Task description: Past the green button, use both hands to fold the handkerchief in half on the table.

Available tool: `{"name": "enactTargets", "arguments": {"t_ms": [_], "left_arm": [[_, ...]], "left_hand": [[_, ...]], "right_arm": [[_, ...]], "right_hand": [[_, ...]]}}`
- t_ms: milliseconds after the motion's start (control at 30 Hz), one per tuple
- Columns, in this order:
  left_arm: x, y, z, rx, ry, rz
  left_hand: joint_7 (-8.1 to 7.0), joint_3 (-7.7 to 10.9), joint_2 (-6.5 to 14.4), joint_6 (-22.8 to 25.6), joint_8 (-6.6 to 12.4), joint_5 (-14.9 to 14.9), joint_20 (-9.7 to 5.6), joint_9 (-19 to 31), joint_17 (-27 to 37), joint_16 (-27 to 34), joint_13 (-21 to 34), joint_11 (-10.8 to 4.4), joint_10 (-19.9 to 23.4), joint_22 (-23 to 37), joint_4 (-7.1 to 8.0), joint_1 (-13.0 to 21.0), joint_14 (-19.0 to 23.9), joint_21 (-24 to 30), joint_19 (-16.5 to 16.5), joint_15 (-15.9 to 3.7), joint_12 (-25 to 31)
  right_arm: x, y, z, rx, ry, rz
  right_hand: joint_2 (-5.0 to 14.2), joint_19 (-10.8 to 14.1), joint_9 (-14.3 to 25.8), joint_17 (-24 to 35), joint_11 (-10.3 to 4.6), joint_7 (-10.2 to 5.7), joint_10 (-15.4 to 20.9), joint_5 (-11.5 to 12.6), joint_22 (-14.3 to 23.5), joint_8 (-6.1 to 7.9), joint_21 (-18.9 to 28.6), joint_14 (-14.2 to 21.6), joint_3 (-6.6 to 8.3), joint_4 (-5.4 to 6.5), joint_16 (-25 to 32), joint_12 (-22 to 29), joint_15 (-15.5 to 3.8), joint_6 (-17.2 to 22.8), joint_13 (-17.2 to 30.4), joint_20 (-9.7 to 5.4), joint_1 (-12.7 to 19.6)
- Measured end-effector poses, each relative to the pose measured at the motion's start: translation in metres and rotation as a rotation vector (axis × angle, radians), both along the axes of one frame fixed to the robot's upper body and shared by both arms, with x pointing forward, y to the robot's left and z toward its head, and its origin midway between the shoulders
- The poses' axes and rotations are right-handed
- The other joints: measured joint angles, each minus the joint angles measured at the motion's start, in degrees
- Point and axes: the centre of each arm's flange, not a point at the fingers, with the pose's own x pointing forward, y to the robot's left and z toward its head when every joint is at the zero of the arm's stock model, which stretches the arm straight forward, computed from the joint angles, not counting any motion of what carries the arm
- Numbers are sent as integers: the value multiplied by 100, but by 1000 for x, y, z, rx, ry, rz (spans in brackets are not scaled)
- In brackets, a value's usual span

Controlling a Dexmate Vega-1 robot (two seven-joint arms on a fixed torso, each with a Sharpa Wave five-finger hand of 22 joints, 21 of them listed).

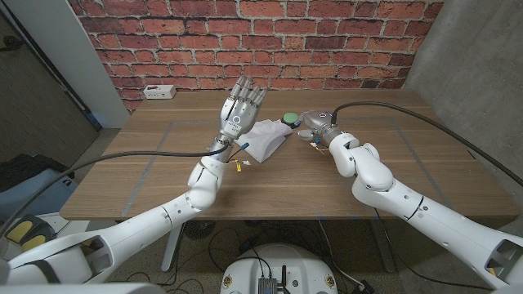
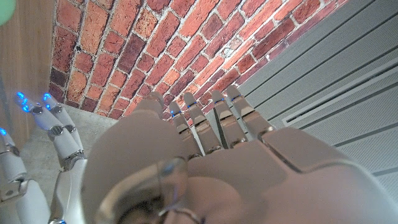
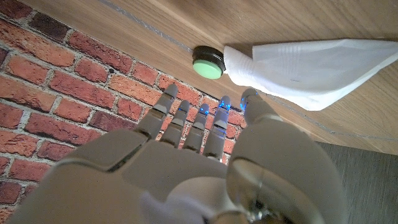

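A white handkerchief lies rumpled and partly folded on the wooden table, just left of the green button. My left hand is raised above the table at the cloth's left side, fingers spread, holding nothing. My right hand hovers low beside the button, to the right of the cloth, also holding nothing. In the right wrist view the handkerchief touches the green button, and my right hand reaches toward them with straight fingers. My left hand points at the brick wall.
A white socket box sits at the table's back left edge. Faint tape lines mark a rectangle on the wood. The brick wall stands close behind the table.
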Motion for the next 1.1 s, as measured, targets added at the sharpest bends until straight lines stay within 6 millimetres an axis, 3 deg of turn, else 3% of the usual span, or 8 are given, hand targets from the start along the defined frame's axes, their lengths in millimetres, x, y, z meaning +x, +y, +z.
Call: {"name": "enactTargets", "arguments": {"t_ms": [400,667,900,1100], "left_arm": [[-5,12,4,-233,188,-94],[-2,21,9,-355,321,-187],[0,30,13,-458,435,-289],[2,38,13,-542,529,-380]], "left_hand": [[0,-39,-37,0,-47,-124,150,0,0,0,2,11,-164,15,85,-174,0,-35,-151,0,-46],[-1,-34,-7,-44,-71,-175,205,1,1,0,2,116,-284,15,124,-264,-44,-38,-206,1,-46],[83,-9,37,-128,-71,-290,336,1,1,0,1,229,-354,44,148,-354,-104,-54,-293,2,-45],[276,15,68,-192,-71,-356,433,1,15,0,1,340,-465,44,171,-384,-159,-83,-391,8,-68]], "right_arm": [[7,6,6,9,-5,47],[9,10,9,4,-8,70],[12,16,12,-4,-9,92],[14,23,14,-17,-9,117]], "right_hand": [[37,0,0,26,0,0,0,-26,0,0,0,0,-9,9,22,0,0,0,1,0,-38],[37,1,1,26,0,0,-1,-26,0,0,0,0,-23,23,22,0,0,0,1,-2,-38],[37,20,1,26,0,0,0,-26,0,0,0,-1,-23,23,21,0,0,0,1,-20,-38],[36,20,1,25,0,0,-1,-26,0,0,0,-1,-24,22,22,0,0,0,1,-20,-38]]}}
